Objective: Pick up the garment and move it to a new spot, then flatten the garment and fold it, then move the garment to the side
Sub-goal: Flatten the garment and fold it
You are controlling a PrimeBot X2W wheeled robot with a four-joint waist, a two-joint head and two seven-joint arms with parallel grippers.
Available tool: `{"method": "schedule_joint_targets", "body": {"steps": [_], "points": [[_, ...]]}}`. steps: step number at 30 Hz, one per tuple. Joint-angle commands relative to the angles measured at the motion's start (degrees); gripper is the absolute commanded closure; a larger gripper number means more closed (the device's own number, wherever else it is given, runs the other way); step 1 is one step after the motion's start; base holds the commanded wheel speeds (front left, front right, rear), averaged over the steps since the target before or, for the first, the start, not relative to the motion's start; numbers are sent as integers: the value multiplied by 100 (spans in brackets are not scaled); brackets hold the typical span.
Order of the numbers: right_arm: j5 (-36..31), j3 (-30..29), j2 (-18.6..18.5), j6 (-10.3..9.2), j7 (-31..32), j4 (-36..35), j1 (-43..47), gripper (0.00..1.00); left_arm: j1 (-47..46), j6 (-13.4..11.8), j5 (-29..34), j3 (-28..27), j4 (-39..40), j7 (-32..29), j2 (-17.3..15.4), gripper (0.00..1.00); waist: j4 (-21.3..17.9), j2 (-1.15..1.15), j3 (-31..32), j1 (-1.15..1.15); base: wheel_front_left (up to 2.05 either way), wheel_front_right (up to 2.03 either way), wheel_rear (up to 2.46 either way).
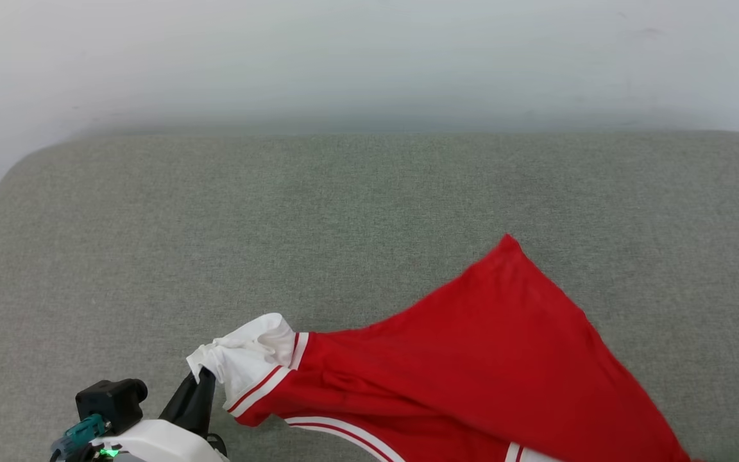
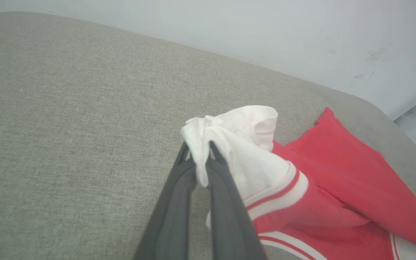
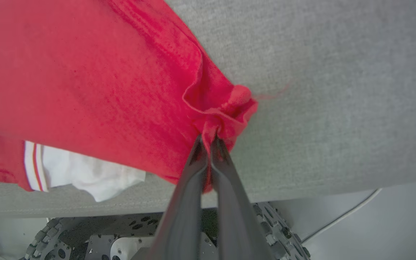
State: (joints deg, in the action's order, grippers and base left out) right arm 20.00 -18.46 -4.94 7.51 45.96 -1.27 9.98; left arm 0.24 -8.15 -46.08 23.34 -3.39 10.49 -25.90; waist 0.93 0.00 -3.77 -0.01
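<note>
Head view, garment (image 1: 485, 359) on cushion (image 1: 280, 224), left gripper (image 2: 199, 153) clamping lining, right gripper (image 3: 209, 139) clamping corner.

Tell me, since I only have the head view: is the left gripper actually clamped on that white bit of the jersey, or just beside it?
Observer: Clamped. The left wrist view shows the left gripper shut on bunched white lining of the garment.
Operator: And the right one? I get only a dark scrap at the lower right edge.
Observer: The right gripper is shut on a bunched red corner, seen from its wrist.
Operator: What lies below it?
Observer: The front edge of the padded surface, and under that the robot's wheeled base.
</note>
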Motion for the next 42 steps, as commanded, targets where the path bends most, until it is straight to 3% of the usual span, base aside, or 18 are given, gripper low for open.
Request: {"method": "schedule_joint_targets", "body": {"steps": [1,3,4,5,9,17,23,27,31,37,42], "points": [[17,-62,117,-4,41,-115,304,100,57,-44,2,-13,26,-20,-48,100,-42,0,45,1,0,0,0],[67,-33,181,-3,-8,-167,507,96,52,-40,9,-9,40,-51,-69,100,-56,0,59,1,0,0,0],[92,-18,193,-3,-105,-179,558,73,45,-42,19,-6,51,-51,-82,100,-65,0,60,1,0,0,0],[123,3,201,-3,-239,-156,594,0,39,-48,30,3,58,-63,-95,100,-72,0,64,1,0,0,0],[393,198,212,-3,-840,23,557,0,45,-83,45,28,86,-94,-113,100,-92,0,83,1,0,0,0],[147,654,208,-3,-3294,317,-265,0,-182,-126,185,82,280,-174,-204,100,8,0,-71,1,0,0,0],[9,1079,-44,-3,-3948,1091,-1370,0,-439,-171,366,139,486,-223,-259,100,126,0,-411,1,0,0,0],[171,1360,-312,-3,-3558,1751,-2222,0,-635,-93,418,209,579,-247,-208,100,282,0,-693,1,0,0,0],[303,1633,-641,-3,-2615,2256,-3089,0,-904,5,490,299,604,-218,-136,100,472,0,-1009,1,0,0,0],[370,2156,-1089,-3,-1063,2610,-4121,0,-1213,132,516,339,496,-109,-29,100,689,0,-1390,1,0,0,0],[331,2563,-1243,-3,-343,2765,-4668,0,-1443,234,550,385,405,-40,53,100,816,0,-1668,1,0,0,0]]}}
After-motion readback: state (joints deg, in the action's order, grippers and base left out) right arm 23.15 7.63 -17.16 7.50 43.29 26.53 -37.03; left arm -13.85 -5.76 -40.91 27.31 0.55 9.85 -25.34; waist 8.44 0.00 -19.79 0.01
